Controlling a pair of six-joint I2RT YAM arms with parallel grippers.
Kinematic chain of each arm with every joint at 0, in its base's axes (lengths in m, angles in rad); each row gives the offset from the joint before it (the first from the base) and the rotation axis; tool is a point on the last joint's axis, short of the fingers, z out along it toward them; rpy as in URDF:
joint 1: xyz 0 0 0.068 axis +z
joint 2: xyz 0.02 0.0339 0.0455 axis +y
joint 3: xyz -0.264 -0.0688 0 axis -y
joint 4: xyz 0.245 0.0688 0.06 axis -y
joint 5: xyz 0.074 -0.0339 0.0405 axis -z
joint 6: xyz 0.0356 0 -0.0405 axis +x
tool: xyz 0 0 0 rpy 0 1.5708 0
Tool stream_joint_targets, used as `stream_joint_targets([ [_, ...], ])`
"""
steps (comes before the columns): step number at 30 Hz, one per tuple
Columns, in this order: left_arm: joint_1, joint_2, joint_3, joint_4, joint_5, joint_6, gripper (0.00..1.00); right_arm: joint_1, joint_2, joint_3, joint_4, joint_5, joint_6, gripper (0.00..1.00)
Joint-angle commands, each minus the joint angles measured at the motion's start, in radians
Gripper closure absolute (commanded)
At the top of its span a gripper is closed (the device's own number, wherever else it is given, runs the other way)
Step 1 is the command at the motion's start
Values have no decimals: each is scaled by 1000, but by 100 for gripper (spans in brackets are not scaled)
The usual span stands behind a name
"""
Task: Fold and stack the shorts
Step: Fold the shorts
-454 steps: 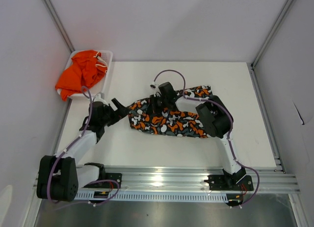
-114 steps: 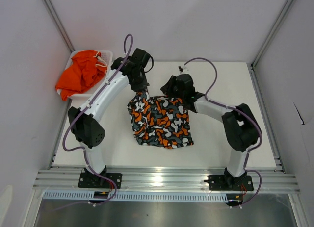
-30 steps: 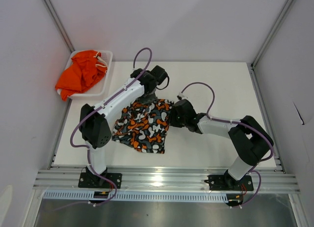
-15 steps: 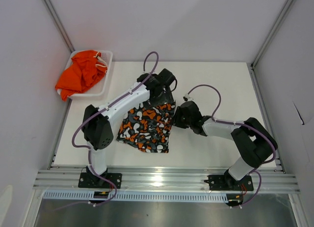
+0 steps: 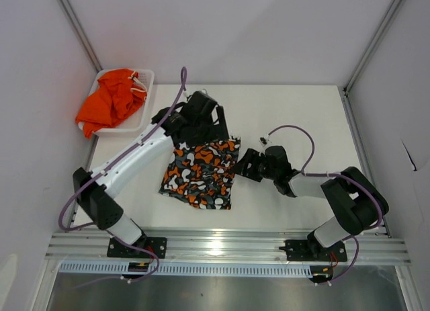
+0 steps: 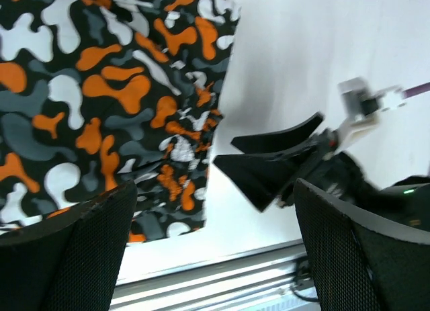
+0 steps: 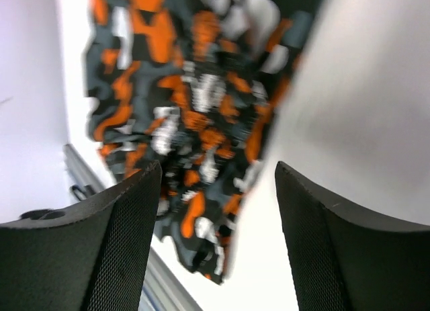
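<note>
From the top external view, the patterned shorts (image 5: 200, 173) lie folded into a rough rectangle on the white table (image 5: 322, 123), left of centre. The plain orange shorts (image 5: 107, 101) sit heaped in the white mesh basket (image 5: 146, 76) at the far left corner, well apart from the folded pair. The left arm reaches diagonally from its base across the table, and the left gripper (image 5: 213, 131) hangs over the far edge of the patterned shorts, hiding part of that edge. The right arm is bent low along the table, and the right gripper (image 5: 243, 170) lies just beside the shorts' right edge with its fingers spread.

The left wrist view looks down past its own two fingers, which are set wide apart at the bottom corners with nothing between them. The left gripper (image 6: 215, 210) is above the patterned shorts (image 6: 101, 96). The right gripper (image 6: 272, 164) shows as a black open V over bare table, next to the cloth's edge. The aluminium rail (image 6: 222, 284) runs below.

The right wrist view is blurred. The right gripper (image 7: 216, 170) is parted and holds nothing, and the patterned shorts (image 7: 195, 89) lie beyond its tips. I cannot tell whether the tips touch the cloth.
</note>
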Motion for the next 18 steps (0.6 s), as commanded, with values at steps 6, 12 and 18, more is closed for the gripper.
stream_joint_targets([
  [6,7,-210,-439,246,51,190,1,-16,51,96,126,-139,40,29],
  [12,-37,-205,-541,309,-24,228,1,-16,123,112,138,-124,93,29],
  [18,-105,-189,-561,363,-83,228,1,-16,109,98,118,-101,91,29],
])
